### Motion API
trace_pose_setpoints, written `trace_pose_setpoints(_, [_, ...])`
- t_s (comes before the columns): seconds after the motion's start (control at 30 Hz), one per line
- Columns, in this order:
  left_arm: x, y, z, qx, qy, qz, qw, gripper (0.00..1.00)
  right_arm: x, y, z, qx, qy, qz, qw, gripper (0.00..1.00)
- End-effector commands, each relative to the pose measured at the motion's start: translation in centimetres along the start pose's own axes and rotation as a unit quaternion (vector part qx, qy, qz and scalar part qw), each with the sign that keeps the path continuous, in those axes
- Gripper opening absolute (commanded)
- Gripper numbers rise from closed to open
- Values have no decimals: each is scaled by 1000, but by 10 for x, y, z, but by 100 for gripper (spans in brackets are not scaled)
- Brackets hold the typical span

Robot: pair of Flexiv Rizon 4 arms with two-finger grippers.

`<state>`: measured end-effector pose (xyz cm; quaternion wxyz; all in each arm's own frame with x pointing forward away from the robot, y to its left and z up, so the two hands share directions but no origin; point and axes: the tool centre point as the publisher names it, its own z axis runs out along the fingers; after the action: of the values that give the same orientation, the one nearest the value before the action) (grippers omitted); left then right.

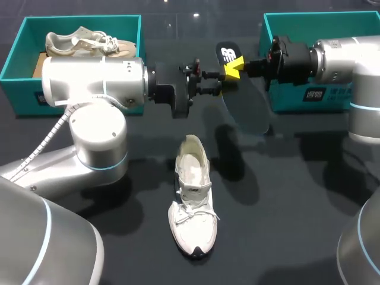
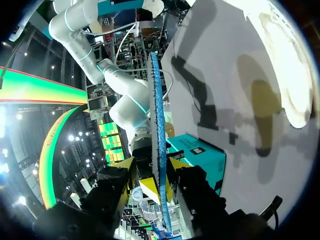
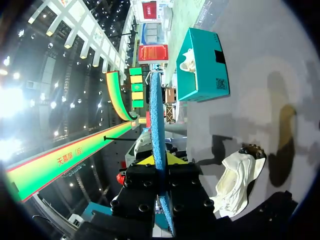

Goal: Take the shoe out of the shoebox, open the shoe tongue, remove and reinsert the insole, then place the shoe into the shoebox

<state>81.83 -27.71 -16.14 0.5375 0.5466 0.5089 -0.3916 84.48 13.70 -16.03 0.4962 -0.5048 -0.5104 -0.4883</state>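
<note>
A white shoe point(image 1: 193, 199) lies alone on the dark table point(image 1: 285, 196), sole down and laces up. Its toe points toward the robot and its open heel toward the far side. Beyond the shoe's heel and a little to its right, the insole point(image 1: 244, 104) hangs in the air clear of the table, with its black heel end farthest from the shoe and its grey forepart nearest. The right tool point(image 1: 233, 67) comes in from the shoe's far right and is closed on the insole near that black end. In the right wrist view both yellow tips press the thin blue edge from opposite sides. The left tool point(image 2: 150, 163) comes in from the shoe's far left and meets the insole at almost the same spot, facing the right tool. Its fingers are spread with the insole standing edge-on between them. In the left wrist view one yellow tip sits close against the insole, while the other stands off with a clear gap, so this tool has no grip on it. Farther from the shoe, off to its left, a teal shoebox point(image 1: 21, 89) holds a beige shoe point(image 1: 83, 43), partly hidden behind the left arm. A second teal shoebox point(image 1: 284, 101) sits beyond the shoe to its right, behind the right arm, and I cannot tell what is inside it.
</note>
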Motion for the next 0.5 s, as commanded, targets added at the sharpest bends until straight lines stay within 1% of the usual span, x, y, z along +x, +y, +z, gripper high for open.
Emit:
trace_pose_setpoints(0.03, [0,2,6,0,-3,2,1000,33,0,0,0,1,-2,0,1000,0])
trace_pose_setpoints(0.1, [-1,2,6,0,-5,3,1000,31,0,0,0,1,-2,0,1000,0])
trace_pose_setpoints(0.27, [-3,2,6,2,-9,5,1000,17,0,0,0,1,-2,0,1000,0])
trace_pose_setpoints(0.3, [-4,1,5,2,-9,6,1000,13,0,0,0,1,-2,0,1000,0])
trace_pose_setpoints(0.37, [-5,0,4,4,-12,7,1000,2,0,0,0,1,-2,0,1000,0])
trace_pose_setpoints(0.4, [-5,-1,4,4,-12,8,1000,0,0,0,0,1,-2,0,1000,0])
trace_pose_setpoints(0.5, [-5,-1,4,5,-12,8,1000,0,0,0,0,1,-2,0,1000,0])
